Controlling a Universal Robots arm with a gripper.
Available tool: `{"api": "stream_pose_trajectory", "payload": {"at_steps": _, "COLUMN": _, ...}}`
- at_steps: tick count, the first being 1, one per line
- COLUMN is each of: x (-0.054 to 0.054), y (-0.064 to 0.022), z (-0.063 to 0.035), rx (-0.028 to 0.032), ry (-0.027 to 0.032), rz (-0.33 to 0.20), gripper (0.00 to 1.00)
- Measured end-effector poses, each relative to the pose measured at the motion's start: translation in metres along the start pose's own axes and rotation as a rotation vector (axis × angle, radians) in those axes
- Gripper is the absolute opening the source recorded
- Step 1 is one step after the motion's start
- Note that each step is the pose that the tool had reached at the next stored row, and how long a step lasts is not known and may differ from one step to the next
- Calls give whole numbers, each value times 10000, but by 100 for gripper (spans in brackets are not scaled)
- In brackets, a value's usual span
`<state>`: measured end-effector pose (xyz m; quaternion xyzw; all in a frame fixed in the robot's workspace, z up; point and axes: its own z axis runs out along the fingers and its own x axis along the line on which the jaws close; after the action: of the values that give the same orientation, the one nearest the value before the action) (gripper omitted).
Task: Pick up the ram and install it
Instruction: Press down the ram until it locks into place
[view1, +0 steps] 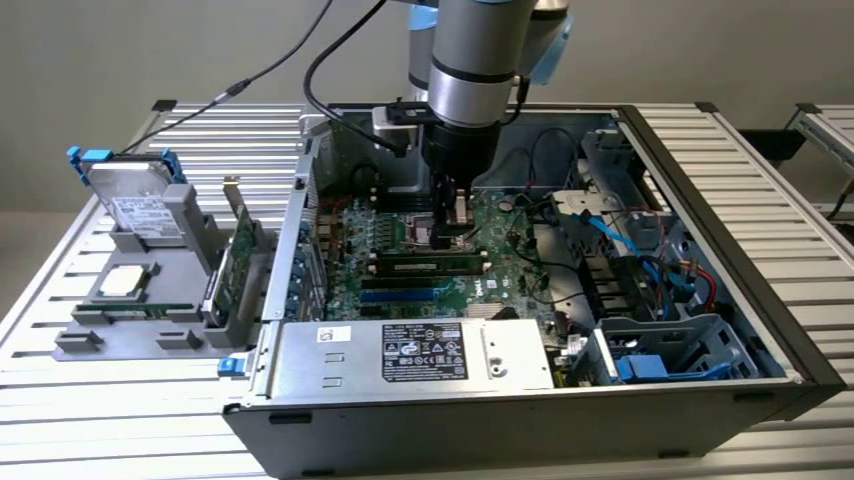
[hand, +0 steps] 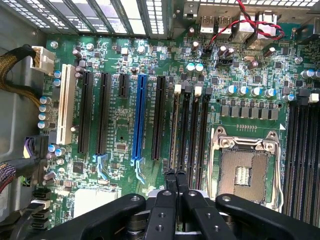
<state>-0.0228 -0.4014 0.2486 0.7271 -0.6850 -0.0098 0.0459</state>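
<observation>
One ram (view1: 424, 265), one hard drive (view1: 140, 205), one motherboard (hand: 120, 115)

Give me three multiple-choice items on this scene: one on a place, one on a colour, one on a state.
1. Where is the gripper?
A. Over the parts tray
B. Over the bare table
C. Over the motherboard in the case

2. What colour are the hard drive's clips?
A. Blue
B. Red
C. Yellow

3. How do the gripper's fingers stand?
A. Wide open
B. Shut
C. Clamped on the hard drive

Answers:
1 C: the gripper hangs above the motherboard.
2 A: the clips on the hard drive are blue.
3 B: the fingers meet in the wrist view.
</observation>
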Motion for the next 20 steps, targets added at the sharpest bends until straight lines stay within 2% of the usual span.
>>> {"api": "stream_pose_trajectory", "payload": {"at_steps": 4, "x": 6, "y": -98, "z": -4, "rx": 1, "ry": -2, "rz": 1, "gripper": 10}}
{"api": "stream_pose_trajectory", "payload": {"at_steps": 10, "x": 9, "y": -186, "z": 21, "rx": 1, "ry": -2, "rz": 1, "gripper": 10}}
{"api": "stream_pose_trajectory", "payload": {"at_steps": 17, "x": 3, "y": -200, "z": 144, "rx": 2, "ry": -4, "rz": 2, "gripper": 10}}
{"api": "stream_pose_trajectory", "payload": {"at_steps": 20, "x": 2, "y": -201, "z": 160, "rx": 1, "ry": -2, "rz": 3, "gripper": 10}}
